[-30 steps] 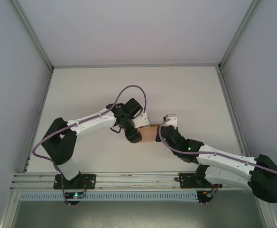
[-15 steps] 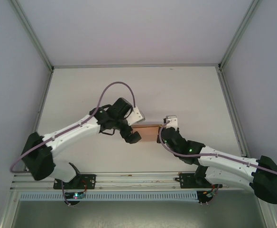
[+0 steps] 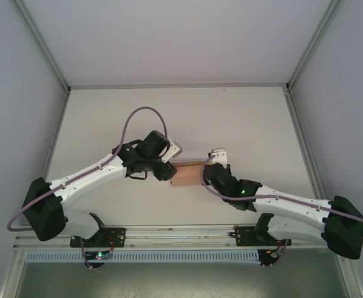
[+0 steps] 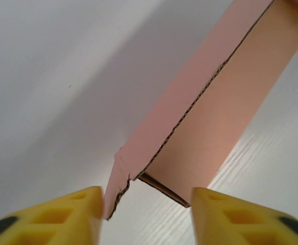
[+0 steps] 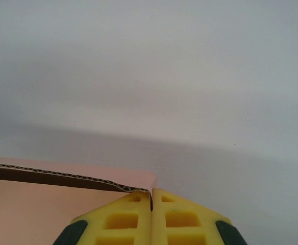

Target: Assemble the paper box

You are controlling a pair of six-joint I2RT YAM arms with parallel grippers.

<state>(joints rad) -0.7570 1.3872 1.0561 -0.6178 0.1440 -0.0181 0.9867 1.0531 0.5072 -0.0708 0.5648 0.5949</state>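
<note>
The right end effector (image 5: 151, 196) has its yellow fingers pressed together, and the corrugated edge of the paper box (image 3: 188, 175) runs straight into the seam between them, so it looks pinched on one thin wall at the box's right end. The left end effector (image 4: 147, 196) has its fingers apart, straddling the box's other end, with a small torn-looking flap just beside the finger at lower left. I cannot tell whether those pads are pressing the card or only close to it.

The box is at the middle of the top view, between the two arms, held well above the white surface (image 3: 231, 118).

It should handle as very light, thin fluted card. It seems stiff along its panels but easy to crease or crush, and its walls will likely spring back at the folds. A firm pinch on a single wall looks safe. A squeeze across the hollow body would probably cave it in, so holds near corners or fold lines seem best.
</note>
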